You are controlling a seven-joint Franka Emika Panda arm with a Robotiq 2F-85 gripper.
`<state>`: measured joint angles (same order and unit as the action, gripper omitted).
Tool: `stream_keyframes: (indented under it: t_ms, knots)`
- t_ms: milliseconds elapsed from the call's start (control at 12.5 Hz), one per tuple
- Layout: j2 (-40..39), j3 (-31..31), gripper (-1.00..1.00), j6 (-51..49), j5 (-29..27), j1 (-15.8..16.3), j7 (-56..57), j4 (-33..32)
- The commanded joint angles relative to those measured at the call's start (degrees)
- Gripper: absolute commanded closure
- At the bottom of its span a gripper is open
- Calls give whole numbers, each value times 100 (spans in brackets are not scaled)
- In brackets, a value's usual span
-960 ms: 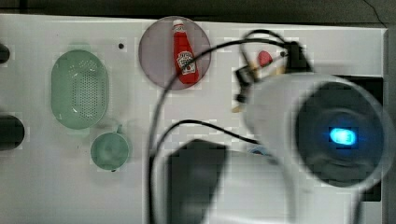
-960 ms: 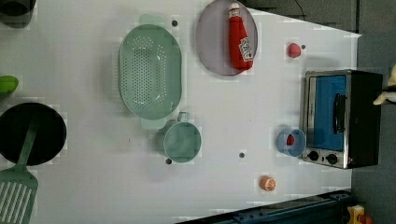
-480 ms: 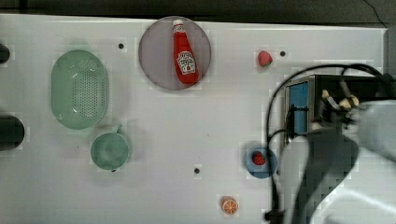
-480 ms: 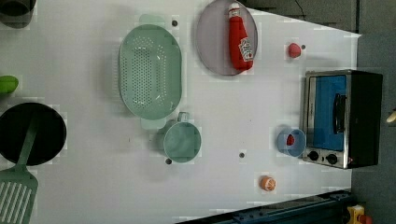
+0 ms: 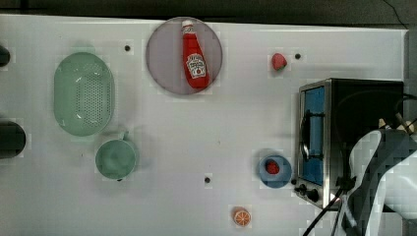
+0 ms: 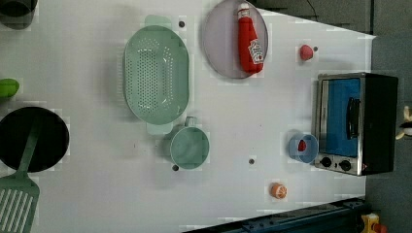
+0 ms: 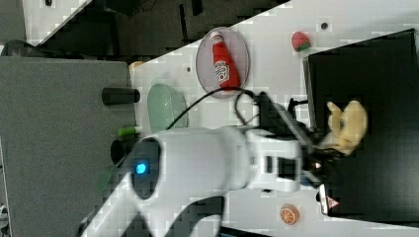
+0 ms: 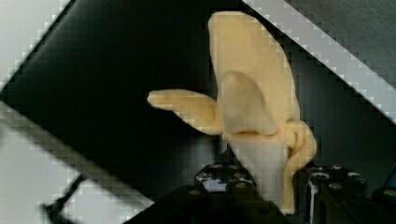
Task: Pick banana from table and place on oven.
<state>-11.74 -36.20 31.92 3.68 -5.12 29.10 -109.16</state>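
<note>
The white table [image 5: 206, 128] carries the largest items: the oven [image 5: 344, 137] stands at the top view's right end with its blue glass door facing the rest of the tabletop, and the white robot arm [image 7: 207, 163] reaches across to it in the right view. Over the oven's black top the gripper [image 7: 323, 148] holds the banana [image 7: 348, 126]; in the wrist view the whitish flesh end of the banana [image 8: 254, 116] sits between the two dark fingers [image 8: 219, 179], which are clamped on it, while the pale yellow peel flaps splay outward past the fingertips against the black oven top. Whether the banana touches that surface cannot be told. Elsewhere on the table lie a green colander [image 5: 83, 93], a grey plate [image 5: 162, 69] with a red ketchup bottle [image 5: 194, 59] on it, a green cup [image 5: 115, 158], a small blue bowl [image 5: 275, 171] just beside the oven's front, an orange slice [image 5: 241, 217] and a strawberry [image 5: 279, 61].
</note>
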Motion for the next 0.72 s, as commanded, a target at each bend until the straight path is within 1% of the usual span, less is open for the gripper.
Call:
stream_keyframes:
  t_ms: [80, 320, 480, 640, 720]
  knots:
    - [-126, 146, 9, 54, -30, 149, 1026, 81]
    - [-189, 151, -58, 74, -100, 151, 1025, 98]
    - [-46, 127, -100, 47, -77, 151, 1127, 251]
    - [247, 150, -100, -264, 12, 178, 1474, 611]
    - [428, 231, -100, -703, 12, 225, 1652, 795]
